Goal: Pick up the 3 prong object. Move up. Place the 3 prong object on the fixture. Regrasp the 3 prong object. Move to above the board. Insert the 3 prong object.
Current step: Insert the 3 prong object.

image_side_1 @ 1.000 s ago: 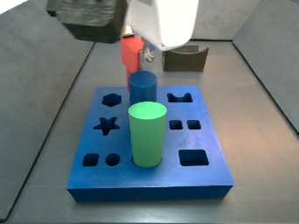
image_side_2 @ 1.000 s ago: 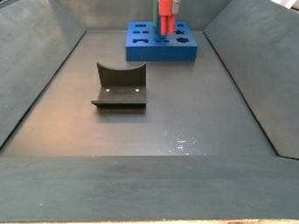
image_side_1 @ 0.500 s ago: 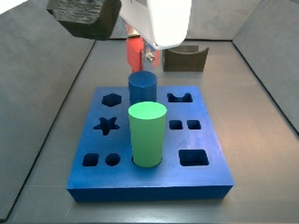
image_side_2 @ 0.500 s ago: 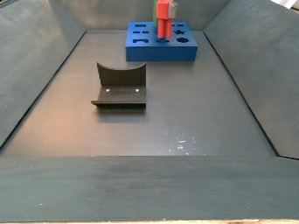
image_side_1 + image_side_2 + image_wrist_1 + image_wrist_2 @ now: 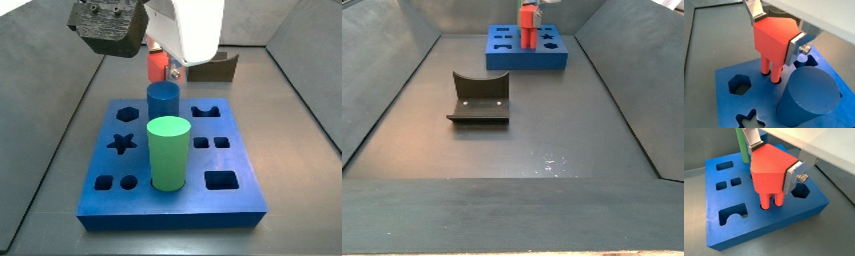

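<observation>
My gripper (image 5: 776, 30) is shut on the red-orange 3 prong object (image 5: 774, 40), gripping its body from two sides, prongs pointing down. It also shows in a wrist view (image 5: 771, 170). The prong tips reach the top face of the blue board (image 5: 734, 107) next to the blue cylinder (image 5: 807, 100); whether they enter holes I cannot tell. In a side view the gripper (image 5: 160, 55) holds the 3 prong object (image 5: 156, 62) over the far end of the board (image 5: 134, 205). The dark fixture (image 5: 214, 68) stands beyond the board, and in the middle of the floor in a side view (image 5: 478, 97).
A tall green cylinder (image 5: 168, 155) stands at the near end of the board, and the blue cylinder (image 5: 162, 100) stands behind it, close to the held object. Star, hexagon, square and other cut-outs are open in the board. Grey bin walls (image 5: 396, 80) enclose the floor.
The gripper with the 3 prong object has come down a little over the board's far end. The cylinders and the fixture have not moved.
</observation>
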